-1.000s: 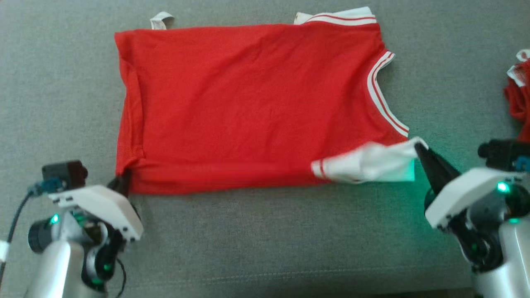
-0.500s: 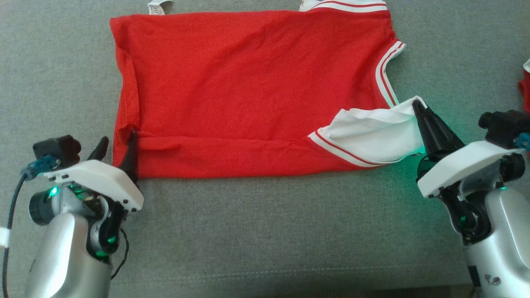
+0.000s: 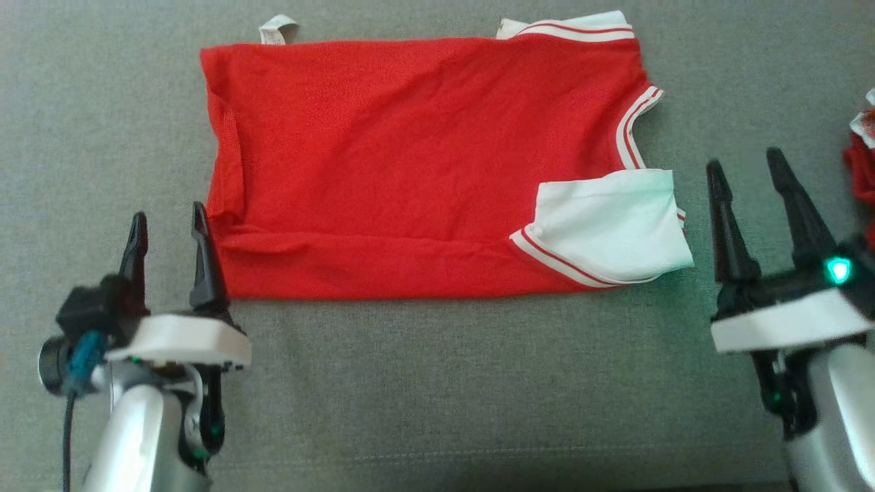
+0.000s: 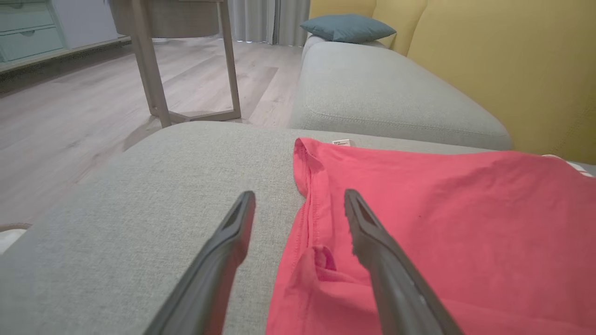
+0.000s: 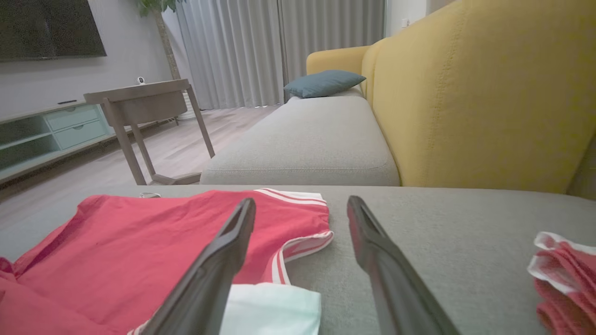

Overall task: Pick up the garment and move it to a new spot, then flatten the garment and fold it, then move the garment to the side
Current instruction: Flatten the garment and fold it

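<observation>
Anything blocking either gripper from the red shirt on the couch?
Nothing visible. The left gripper is open at the near left corner of the red shirt; the right gripper is open just right of its white sleeve, bare grey cushion between. Another red pile lies farther right, outside the path.

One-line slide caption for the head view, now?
Red shirt lies flat on the grey cushion, white sleeve folded in, left tool and right tool open at its near corners.
</observation>
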`<state>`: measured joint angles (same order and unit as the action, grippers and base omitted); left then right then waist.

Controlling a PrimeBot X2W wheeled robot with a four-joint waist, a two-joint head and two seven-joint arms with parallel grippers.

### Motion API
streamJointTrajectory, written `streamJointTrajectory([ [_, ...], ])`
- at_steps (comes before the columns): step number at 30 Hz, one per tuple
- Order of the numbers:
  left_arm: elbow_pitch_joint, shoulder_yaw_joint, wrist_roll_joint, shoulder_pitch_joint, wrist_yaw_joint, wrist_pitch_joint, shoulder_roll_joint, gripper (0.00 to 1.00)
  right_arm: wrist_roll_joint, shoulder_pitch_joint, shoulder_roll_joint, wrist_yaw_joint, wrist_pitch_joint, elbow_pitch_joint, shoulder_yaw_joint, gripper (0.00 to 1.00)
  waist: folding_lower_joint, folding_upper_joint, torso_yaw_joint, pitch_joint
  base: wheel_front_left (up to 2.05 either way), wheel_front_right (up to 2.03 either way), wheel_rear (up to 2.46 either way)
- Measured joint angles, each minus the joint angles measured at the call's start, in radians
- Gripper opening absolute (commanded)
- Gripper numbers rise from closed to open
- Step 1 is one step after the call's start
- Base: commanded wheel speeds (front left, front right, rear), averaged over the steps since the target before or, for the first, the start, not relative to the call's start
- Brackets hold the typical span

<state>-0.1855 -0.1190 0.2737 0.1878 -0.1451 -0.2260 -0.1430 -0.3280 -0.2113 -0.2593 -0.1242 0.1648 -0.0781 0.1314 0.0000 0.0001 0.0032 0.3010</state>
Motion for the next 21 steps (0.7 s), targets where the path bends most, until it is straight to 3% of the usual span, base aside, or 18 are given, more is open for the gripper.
streamJointTrajectory([
  [9,0.132,-0.030,-0.060,-0.139,-0.037,-0.015,0.006,1.00,0.077,0.162,0.065,0.000,-0.019,0.118,-0.049,1.00,0.0000,0.0000,-0.016,-0.059,0.00,0.00,0.00],
  [21,0.152,-0.062,-0.069,-0.206,-0.041,0.000,-0.001,1.00,0.092,0.228,0.095,0.000,-0.060,0.166,-0.066,1.00,0.0000,0.0000,-0.030,-0.095,0.00,0.00,0.00],
])
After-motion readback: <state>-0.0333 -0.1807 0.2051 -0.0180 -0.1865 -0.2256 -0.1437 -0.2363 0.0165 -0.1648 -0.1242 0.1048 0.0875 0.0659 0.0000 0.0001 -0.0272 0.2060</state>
